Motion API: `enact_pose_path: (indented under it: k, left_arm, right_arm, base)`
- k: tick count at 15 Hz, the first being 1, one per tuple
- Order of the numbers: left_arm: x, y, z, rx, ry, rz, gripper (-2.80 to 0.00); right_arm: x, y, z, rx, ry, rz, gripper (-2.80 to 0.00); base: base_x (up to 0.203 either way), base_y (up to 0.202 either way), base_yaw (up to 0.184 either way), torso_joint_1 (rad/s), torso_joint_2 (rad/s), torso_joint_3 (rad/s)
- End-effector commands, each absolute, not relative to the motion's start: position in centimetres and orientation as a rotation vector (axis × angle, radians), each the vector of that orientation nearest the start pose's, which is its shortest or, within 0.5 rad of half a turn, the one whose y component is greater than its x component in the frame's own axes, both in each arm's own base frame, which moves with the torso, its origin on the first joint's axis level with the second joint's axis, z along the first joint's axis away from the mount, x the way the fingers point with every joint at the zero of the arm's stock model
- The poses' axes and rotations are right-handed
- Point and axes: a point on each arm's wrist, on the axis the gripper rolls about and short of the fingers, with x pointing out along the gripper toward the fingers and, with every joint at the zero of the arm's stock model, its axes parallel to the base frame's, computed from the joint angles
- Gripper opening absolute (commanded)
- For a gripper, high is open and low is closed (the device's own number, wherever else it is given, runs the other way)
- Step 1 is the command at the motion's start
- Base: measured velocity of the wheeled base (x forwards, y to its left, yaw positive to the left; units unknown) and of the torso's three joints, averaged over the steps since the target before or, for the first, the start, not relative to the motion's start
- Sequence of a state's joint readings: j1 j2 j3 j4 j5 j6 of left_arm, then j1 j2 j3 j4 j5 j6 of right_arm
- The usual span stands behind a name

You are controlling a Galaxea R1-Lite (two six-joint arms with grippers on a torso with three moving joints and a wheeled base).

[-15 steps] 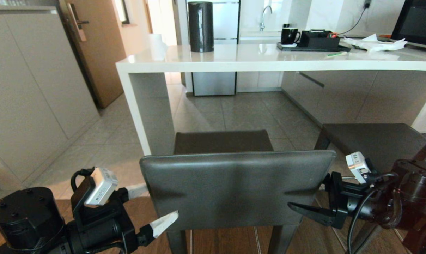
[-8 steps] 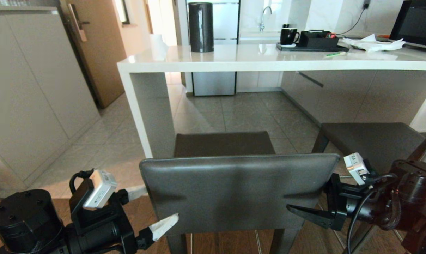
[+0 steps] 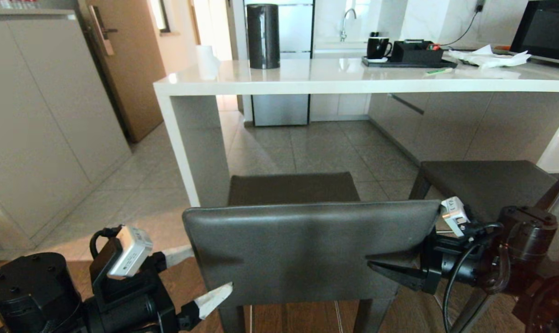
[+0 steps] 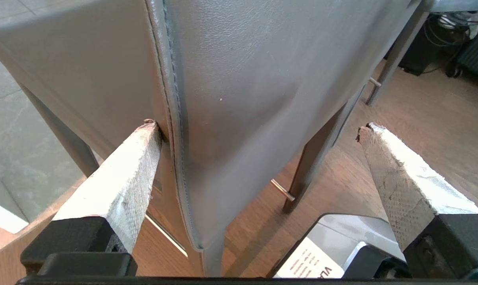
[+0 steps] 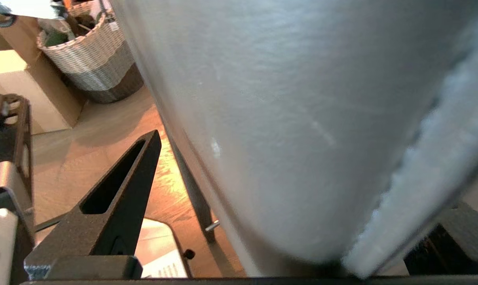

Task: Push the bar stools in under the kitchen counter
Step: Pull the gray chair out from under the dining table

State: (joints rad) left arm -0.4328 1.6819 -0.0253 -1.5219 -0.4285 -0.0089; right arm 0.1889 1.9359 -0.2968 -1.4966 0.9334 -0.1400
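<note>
I see grained grey leather on the stool backrest (image 3: 307, 249), a glossy white stone counter (image 3: 353, 78), and matt wood flooring (image 4: 421, 118).

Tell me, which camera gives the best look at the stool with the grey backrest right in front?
The head view: it shows the stool whole from behind, backrest and seat, facing the kitchen counter. The left wrist view shows only one backrest edge and legs; the right wrist view only blurred backrest leather.

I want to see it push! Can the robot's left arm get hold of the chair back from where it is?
Probably yes. The left gripper is open around the left edge of the near stool's backrest, one finger touching the edge.
</note>
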Motion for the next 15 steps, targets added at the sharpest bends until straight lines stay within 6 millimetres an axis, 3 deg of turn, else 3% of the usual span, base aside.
enact_pose_path:
  k: [1,7,11,15]
  left_arm:
    - [17.2,-9.0,10.4,-0.008,0.138,-0.860,0.00]
    - [17.2,-9.0,10.4,-0.008,0.137,-0.860,0.00]
    - [17.2,-8.9,10.5,-0.010,0.133,-0.855,0.00]
    - [17.2,-7.4,11.2,-0.014,0.099,-0.783,0.00]
  right_arm:
    - [26.3,6.9,8.4,-0.073,0.059,1.109,0.00]
    - [27.8,7.4,8.5,-0.086,0.036,1.073,0.00]
    - [27.3,7.5,8.9,-0.090,0.026,1.080,0.00]
    - [25.7,5.9,10.3,-0.082,0.008,1.037,0.00]
  base:
    - [0.000,0.000,0.000,0.000,0.00,0.000]
    - [0.000,0.000,0.000,0.000,0.00,0.000]
    - [0.000,0.000,0.000,0.000,0.00,0.000]
    - [0.000,0.000,0.000,0.000,0.00,0.000]
